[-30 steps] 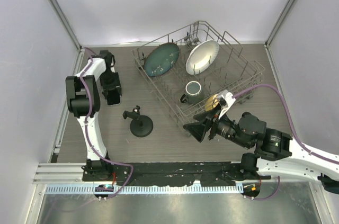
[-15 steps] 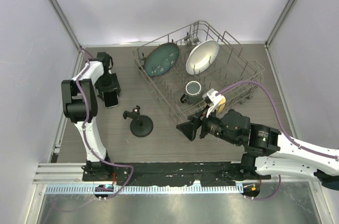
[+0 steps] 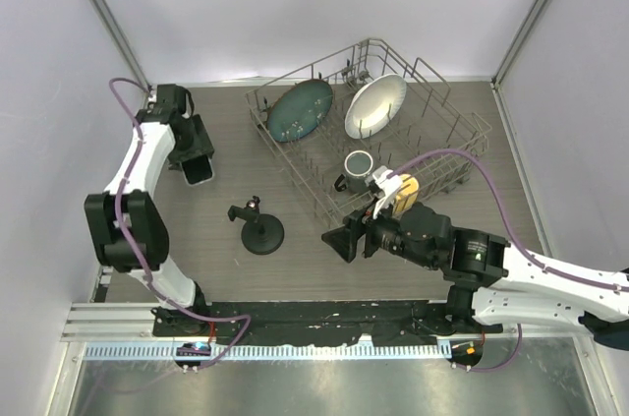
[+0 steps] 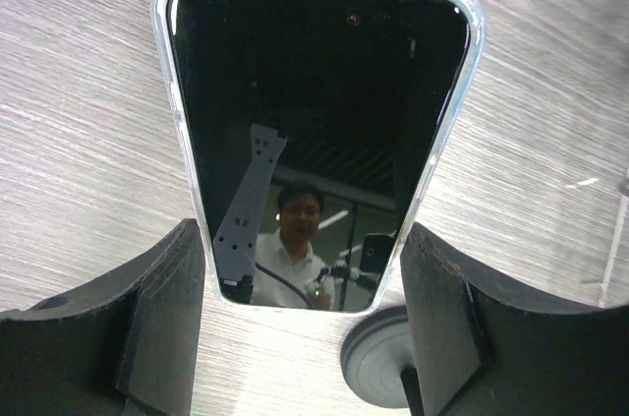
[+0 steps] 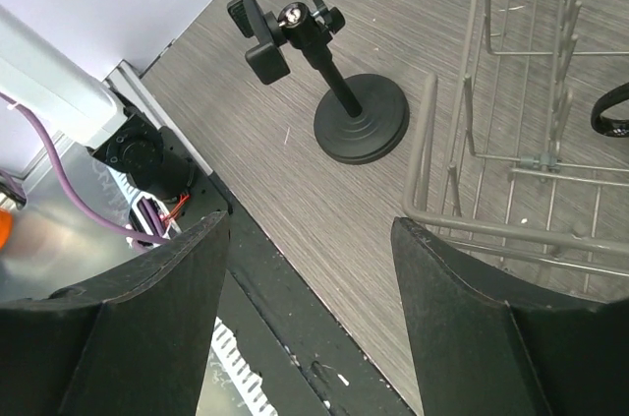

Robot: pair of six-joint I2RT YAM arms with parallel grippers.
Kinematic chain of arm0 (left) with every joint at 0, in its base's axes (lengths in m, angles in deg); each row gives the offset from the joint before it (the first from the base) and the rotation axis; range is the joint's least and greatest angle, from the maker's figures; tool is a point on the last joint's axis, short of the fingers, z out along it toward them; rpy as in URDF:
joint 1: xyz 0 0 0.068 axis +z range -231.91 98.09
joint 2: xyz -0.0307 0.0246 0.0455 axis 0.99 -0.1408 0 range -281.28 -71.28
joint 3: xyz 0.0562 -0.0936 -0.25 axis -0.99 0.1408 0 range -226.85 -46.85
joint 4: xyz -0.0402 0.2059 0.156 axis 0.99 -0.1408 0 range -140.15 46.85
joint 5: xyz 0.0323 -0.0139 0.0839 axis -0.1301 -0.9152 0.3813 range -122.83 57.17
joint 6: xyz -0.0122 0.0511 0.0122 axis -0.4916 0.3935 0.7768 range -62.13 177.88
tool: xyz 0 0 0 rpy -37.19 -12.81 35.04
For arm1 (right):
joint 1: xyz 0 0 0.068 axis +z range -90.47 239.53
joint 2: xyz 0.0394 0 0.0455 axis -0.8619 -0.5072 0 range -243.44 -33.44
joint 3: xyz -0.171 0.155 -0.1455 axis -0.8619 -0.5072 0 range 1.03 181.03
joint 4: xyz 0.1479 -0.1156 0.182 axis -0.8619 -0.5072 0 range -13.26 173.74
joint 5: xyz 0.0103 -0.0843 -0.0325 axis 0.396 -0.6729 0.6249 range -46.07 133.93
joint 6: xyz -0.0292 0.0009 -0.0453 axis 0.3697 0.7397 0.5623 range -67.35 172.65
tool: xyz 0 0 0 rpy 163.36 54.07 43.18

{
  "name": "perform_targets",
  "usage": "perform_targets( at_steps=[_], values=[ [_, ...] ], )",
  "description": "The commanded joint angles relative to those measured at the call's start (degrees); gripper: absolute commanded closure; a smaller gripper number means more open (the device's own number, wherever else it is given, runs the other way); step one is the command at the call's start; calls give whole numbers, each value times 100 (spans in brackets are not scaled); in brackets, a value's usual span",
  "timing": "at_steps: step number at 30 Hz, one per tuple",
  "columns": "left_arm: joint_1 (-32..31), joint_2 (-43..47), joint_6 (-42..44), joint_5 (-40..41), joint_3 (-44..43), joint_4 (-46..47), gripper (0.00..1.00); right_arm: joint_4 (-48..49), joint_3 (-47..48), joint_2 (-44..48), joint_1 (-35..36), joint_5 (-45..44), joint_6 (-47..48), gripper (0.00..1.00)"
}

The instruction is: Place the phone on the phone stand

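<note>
The phone (image 3: 198,171) is a black smartphone in a clear case at the far left of the table. In the left wrist view the phone (image 4: 314,91) fills the upper frame, its lower end between my fingers. My left gripper (image 3: 196,162) (image 4: 305,244) is shut on the phone's two long edges. The phone stand (image 3: 258,225), with a black disc base and an angled arm, stands at middle left; its base (image 4: 381,357) shows just past the phone. My right gripper (image 3: 343,240) (image 5: 310,229) is open and empty, right of the stand (image 5: 339,91).
A wire dish rack (image 3: 462,155) fills the back right, its near corner (image 5: 442,209) close to my right fingers. It holds a teal plate (image 3: 300,109), a white plate (image 3: 375,105) and a mug (image 3: 358,169). The table's front edge (image 5: 246,229) lies below the right gripper.
My left arm swung outward and its gripper moved back and left with the phone between its fingers. My right gripper advanced left toward the stand.
</note>
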Motion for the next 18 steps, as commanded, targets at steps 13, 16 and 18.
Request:
perform_targets(
  at_steps=[13,16,18],
  values=[
    [-570,3213,-49,-1304,877,1685,100,280,1210,-1238,-219,-126,62,27],
    [-808,3741,39,-1586,1210,2195,100,201,1675,-1589,-535,14,44,27],
    [-992,4014,118,-1761,1326,2424,100,113,2106,-1843,-720,32,9,27]
  ],
)
